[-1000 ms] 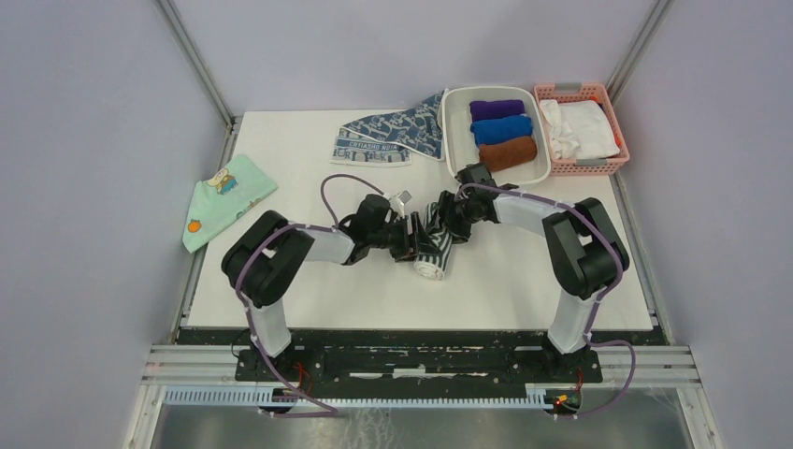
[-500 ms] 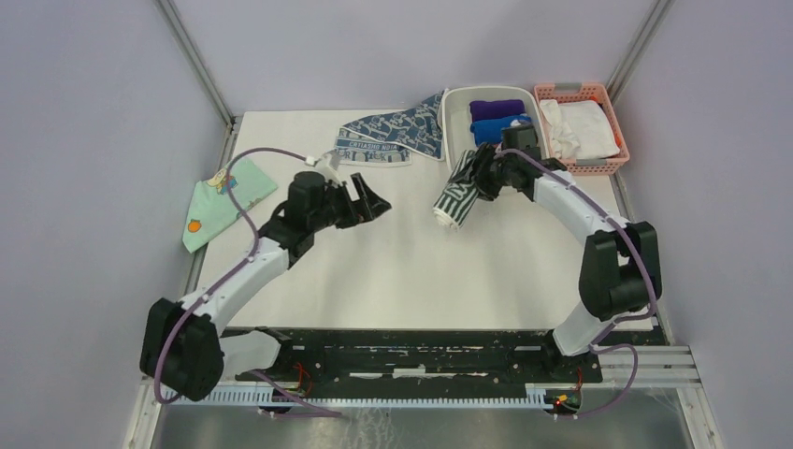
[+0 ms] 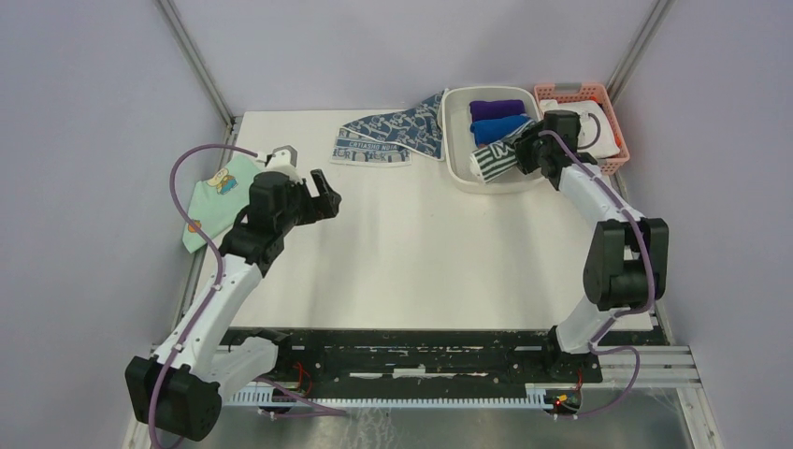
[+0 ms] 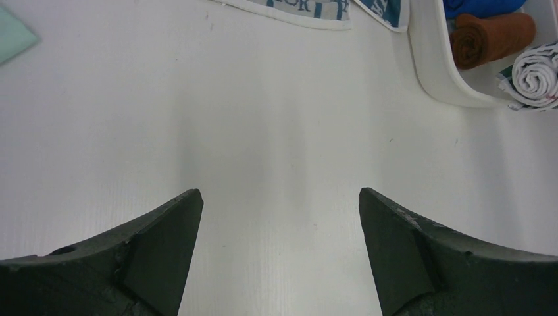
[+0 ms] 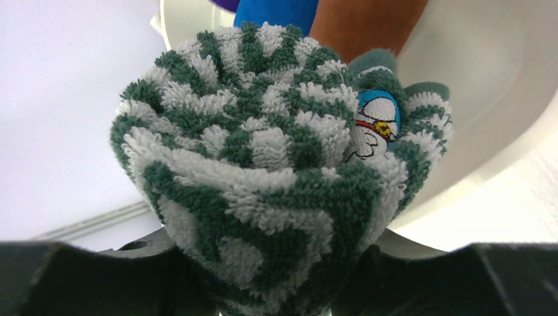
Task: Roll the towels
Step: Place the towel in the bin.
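Observation:
My right gripper [image 3: 520,154] is shut on the rolled green-and-white striped towel [image 3: 496,160] and holds it over the near end of the white tray [image 3: 456,150]. In the right wrist view the roll [image 5: 276,164] fills the jaws, with the tray wall [image 5: 487,99] behind it. The blue-grey patterned towel [image 3: 393,133] lies flat at the back of the table, partly against the tray; its edge shows in the left wrist view [image 4: 309,10]. My left gripper [image 3: 323,192] is open and empty over the left part of the table [image 4: 279,197].
The white tray holds purple [image 3: 496,108], blue [image 3: 496,127] and brown [image 4: 490,38] rolls. A pink basket [image 3: 608,165] with white cloth stands right of it. A mint-green cartoon cloth [image 3: 220,196] lies at the left table edge.
My right gripper carried the striped roll from mid-table back and right to the white tray. My left arm let go of it, drew back to the left and opened.

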`<state>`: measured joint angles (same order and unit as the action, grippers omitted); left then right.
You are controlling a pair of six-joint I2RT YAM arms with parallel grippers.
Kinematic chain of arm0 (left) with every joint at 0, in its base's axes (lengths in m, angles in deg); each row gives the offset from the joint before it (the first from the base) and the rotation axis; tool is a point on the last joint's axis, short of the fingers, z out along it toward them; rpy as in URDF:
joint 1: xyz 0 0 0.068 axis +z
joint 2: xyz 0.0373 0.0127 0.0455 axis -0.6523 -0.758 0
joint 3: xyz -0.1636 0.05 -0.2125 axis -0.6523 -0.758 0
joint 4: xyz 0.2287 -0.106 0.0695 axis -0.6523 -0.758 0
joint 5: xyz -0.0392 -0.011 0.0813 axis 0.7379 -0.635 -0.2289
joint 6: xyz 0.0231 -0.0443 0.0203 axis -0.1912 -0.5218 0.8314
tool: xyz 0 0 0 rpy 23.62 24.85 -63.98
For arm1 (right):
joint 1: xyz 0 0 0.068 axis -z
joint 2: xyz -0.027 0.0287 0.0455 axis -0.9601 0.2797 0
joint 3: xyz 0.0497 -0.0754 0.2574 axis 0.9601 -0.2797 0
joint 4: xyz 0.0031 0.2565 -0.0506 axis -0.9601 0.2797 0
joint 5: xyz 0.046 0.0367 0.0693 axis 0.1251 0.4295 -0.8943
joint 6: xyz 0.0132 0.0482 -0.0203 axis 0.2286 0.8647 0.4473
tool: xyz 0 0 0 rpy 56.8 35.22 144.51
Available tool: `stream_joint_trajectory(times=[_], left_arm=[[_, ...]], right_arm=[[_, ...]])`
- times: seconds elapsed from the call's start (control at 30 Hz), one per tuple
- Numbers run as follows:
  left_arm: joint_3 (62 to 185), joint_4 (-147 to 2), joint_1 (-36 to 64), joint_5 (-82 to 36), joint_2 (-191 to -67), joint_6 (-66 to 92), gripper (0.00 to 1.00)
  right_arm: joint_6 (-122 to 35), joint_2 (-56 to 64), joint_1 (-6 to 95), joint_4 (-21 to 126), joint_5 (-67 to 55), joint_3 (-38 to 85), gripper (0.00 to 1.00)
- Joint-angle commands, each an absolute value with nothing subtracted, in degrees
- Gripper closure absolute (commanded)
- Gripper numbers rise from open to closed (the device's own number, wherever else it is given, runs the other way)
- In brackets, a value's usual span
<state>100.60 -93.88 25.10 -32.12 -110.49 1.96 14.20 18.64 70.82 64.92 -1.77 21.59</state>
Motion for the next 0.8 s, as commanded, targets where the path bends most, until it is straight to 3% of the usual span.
stream_joint_trajectory(times=[0.0, 0.77], left_arm=[[100.06, -93.75, 25.52, -35.23, -109.4, 6.12, 0.05], [99.25, -94.11, 25.93, -34.64, -110.89, 5.65, 0.06]], right_arm=[[20.1, 22.13, 71.16, 55.4, 3.75, 23.07, 0.66], [24.42, 36.37, 71.21, 71.77, 14.77, 31.7, 0.68]])
